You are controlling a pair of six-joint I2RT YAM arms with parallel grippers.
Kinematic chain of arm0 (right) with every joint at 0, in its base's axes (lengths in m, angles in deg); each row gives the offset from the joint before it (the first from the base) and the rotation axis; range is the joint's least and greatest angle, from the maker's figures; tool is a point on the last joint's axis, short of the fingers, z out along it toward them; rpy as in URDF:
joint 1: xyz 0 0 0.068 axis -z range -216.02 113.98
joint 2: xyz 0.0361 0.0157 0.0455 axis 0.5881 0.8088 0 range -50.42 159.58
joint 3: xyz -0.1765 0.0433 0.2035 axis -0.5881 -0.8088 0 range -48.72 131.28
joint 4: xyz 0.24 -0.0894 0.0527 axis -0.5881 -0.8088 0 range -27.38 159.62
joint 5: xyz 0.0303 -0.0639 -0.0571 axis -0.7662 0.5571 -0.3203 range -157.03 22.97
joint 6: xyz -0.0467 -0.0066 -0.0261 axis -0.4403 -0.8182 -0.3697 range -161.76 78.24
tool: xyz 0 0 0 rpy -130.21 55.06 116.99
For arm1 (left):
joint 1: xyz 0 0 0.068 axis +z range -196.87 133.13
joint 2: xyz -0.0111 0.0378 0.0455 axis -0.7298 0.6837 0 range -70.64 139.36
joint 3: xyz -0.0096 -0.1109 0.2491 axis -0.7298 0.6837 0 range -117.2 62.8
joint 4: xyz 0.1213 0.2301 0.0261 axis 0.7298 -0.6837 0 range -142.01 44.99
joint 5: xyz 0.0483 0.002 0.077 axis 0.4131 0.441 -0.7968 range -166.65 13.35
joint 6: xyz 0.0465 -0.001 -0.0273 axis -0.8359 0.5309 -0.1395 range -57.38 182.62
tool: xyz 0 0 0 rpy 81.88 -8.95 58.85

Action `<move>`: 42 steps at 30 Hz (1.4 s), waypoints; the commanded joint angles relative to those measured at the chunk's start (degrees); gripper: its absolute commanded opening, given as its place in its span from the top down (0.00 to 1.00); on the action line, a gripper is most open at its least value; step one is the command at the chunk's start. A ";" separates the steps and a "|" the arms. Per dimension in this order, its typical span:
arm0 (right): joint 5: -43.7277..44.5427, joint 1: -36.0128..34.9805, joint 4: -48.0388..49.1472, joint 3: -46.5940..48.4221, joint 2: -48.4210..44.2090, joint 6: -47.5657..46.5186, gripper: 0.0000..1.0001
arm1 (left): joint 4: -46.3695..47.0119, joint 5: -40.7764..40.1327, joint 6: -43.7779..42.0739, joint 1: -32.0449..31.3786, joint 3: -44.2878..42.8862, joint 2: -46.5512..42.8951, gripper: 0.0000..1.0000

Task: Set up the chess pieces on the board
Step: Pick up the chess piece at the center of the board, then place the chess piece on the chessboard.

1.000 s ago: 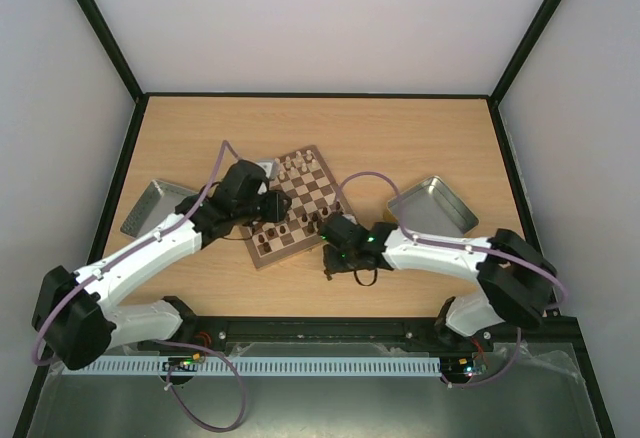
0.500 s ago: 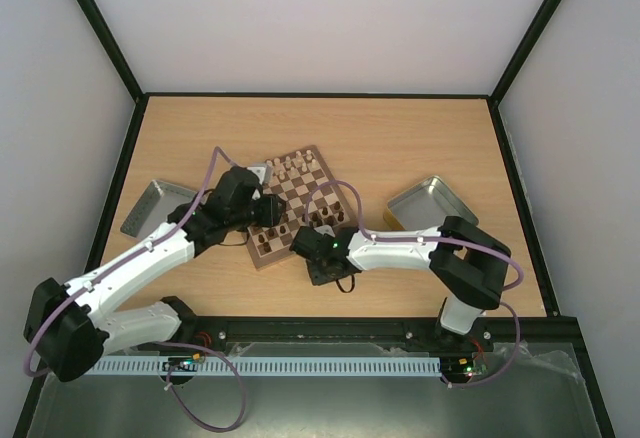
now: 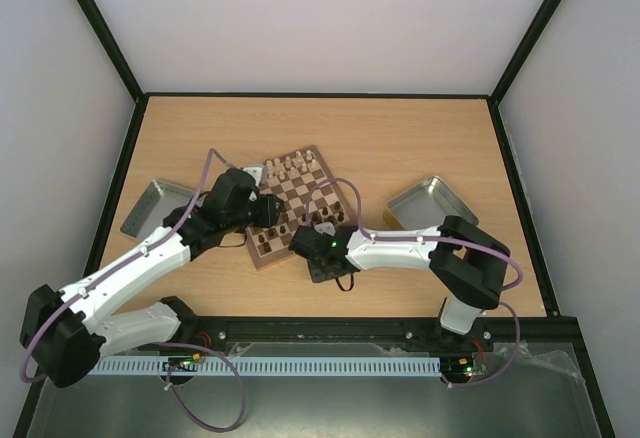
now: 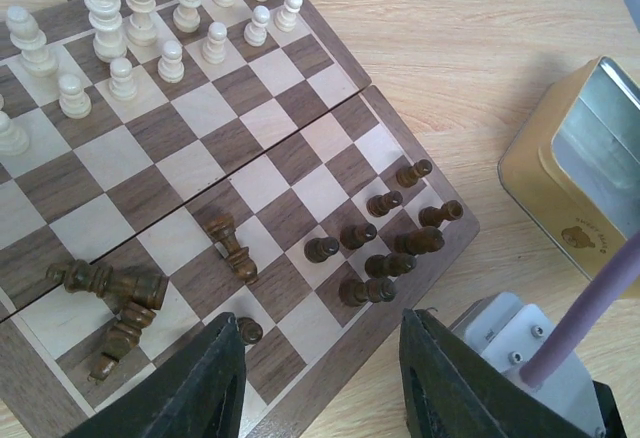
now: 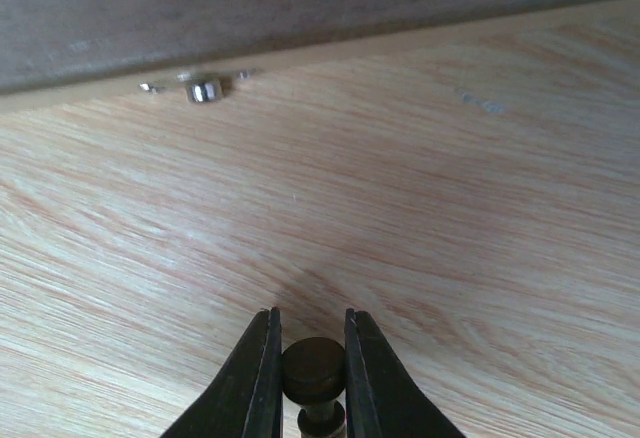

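Observation:
The board [image 3: 318, 193] lies mid-table, turned at an angle. Cream chess pieces [image 4: 140, 8] stand along its far rows. Dark brown pieces [image 4: 385, 233] stand clustered at the near corner, and several more lie toppled [image 4: 110, 293]. My left gripper [image 4: 325, 378] hovers open over that near corner with nothing between its fingers; it is also in the top view [image 3: 270, 208]. My right gripper [image 5: 312, 358] is low over the table beside the board's near edge, shut on a dark brown piece [image 5: 312, 370].
A silver metal tray [image 3: 152, 208] sits left of the board and another tray [image 3: 432, 203] to its right, which the left wrist view also shows [image 4: 580, 178]. A small metal latch [image 5: 205, 90] sticks out of the board's edge. The right arm's white wrist [image 4: 505, 333] is close to the left gripper.
My right arm swung left to the board's near edge and its jaws closed on a dark piece. The left arm shifted slightly left.

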 commanded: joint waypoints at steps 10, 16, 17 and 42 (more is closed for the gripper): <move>-2.53 9.04 25.82 -3.10 -23.68 20.30 0.89 | 17.10 -0.26 2.11 0.38 7.78 -13.33 0.47; -5.79 14.44 41.11 -4.89 -26.39 40.99 0.89 | 30.54 3.06 0.48 0.29 11.09 -18.75 0.40; -5.99 14.84 42.67 -4.62 -26.18 43.51 0.89 | 32.27 3.66 0.41 0.29 11.43 -18.81 0.39; -12.50 17.42 61.78 -10.39 -25.62 66.42 0.89 | 48.39 15.45 8.21 0.12 9.23 -4.58 0.56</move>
